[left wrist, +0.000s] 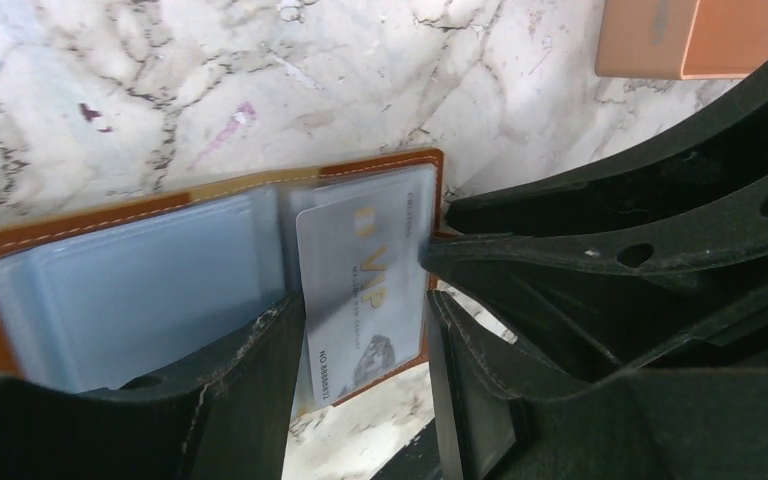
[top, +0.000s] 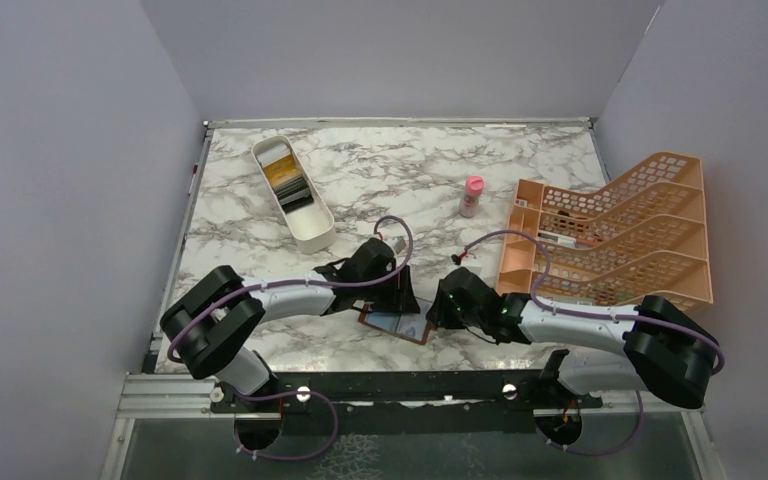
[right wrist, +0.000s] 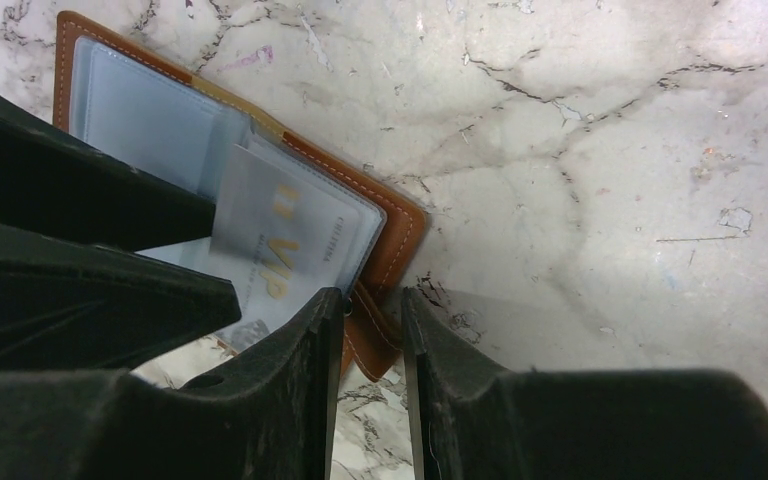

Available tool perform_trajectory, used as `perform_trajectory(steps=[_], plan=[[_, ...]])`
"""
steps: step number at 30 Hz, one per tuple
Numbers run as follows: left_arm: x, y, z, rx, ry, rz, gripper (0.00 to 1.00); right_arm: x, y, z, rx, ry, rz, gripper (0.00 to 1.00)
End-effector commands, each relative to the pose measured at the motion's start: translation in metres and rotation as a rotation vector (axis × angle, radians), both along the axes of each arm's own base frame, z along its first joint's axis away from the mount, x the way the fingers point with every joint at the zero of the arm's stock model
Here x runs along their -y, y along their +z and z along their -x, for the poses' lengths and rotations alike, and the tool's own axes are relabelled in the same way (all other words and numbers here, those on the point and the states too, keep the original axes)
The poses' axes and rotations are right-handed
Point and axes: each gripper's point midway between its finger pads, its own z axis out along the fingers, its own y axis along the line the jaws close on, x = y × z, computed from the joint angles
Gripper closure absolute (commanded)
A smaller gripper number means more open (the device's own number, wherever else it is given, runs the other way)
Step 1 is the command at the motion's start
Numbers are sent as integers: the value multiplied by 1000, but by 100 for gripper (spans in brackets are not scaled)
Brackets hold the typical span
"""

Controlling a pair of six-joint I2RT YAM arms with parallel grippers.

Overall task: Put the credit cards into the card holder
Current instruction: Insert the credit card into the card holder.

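The card holder (top: pixel 397 325) lay open between both claws. The left gripper (left wrist: pixel 363 305) stood wide astride the VIP card (left wrist: pixel 360 250), grip unclear. The right gripper (right wrist: pixel 372 300), narrow, pinched the card holder's edge.

The credit card (left wrist: pixel 360 285) lies partly in the card holder (left wrist: pixel 130 290) on the table (top: pixel 410 180).

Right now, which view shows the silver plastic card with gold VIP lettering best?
Left wrist: the silver plastic card faces the camera nearly whole, lettering readable, tucked in the open brown leather wallet. Right wrist shows it skewed, its lower end hidden behind gripper fingers. Top external shows only the wallet, no card detail.
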Motion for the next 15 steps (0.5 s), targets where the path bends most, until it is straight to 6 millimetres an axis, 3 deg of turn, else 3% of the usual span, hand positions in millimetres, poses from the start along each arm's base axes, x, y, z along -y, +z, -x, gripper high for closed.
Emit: perform_trajectory(steps=[1,8,15], plan=[[17,3,7,-20,-19,64,49,9,-4,-5,25,-38,30,68],[24,8,9,-23,-12,104,50,14,2,-16,54,-46,43,68],[-8,31,-10,91,54,-27,50,20,5,-21,84,-35,71,68]])
